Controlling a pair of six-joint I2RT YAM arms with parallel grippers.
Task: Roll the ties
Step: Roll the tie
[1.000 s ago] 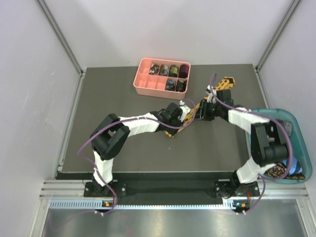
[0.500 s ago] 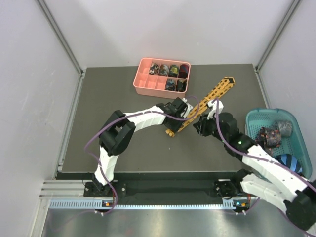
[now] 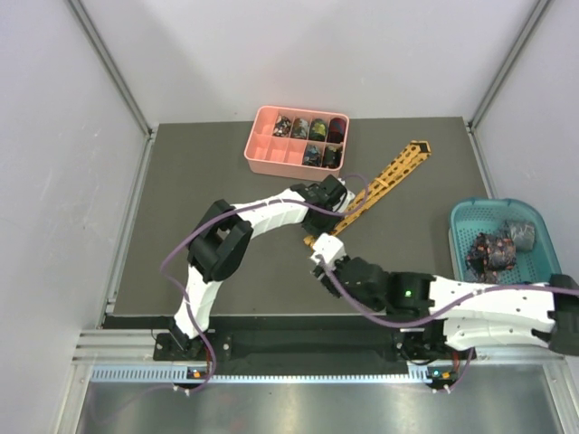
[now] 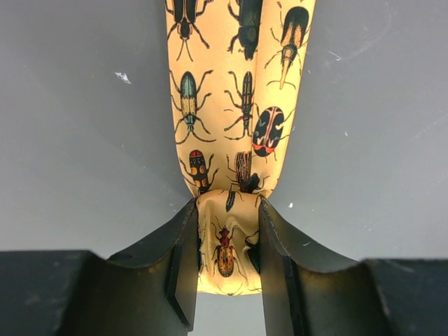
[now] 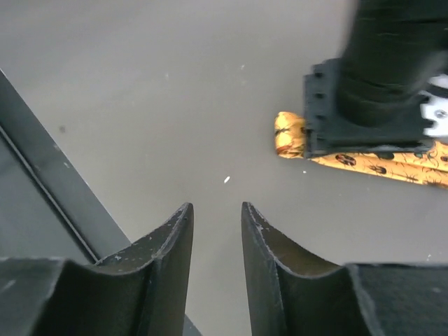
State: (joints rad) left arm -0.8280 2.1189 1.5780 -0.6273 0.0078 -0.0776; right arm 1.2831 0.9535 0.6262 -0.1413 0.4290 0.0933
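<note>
Two robot arms work at a dark bench in a plain white booth, with one yellow tie laid out.

White walls (image 3: 317, 54) enclose the matte grey bench (image 3: 199, 181) on three sides, with metal rails up the corners and along the near edge. A teal basket (image 3: 470, 212) at the right edge holds bundled fabric. A pink tray (image 3: 262, 163) at the back holds rolled ties (image 3: 312, 131) in its right-hand compartments. The tie (image 3: 389, 176), printed with beetles, lies flat and diagonal from the back right towards the centre. The left hand (image 4: 225, 210) is clenched on the tie near its near end. The right hand (image 5: 217, 210) hovers just beside that end, released and empty.
</note>
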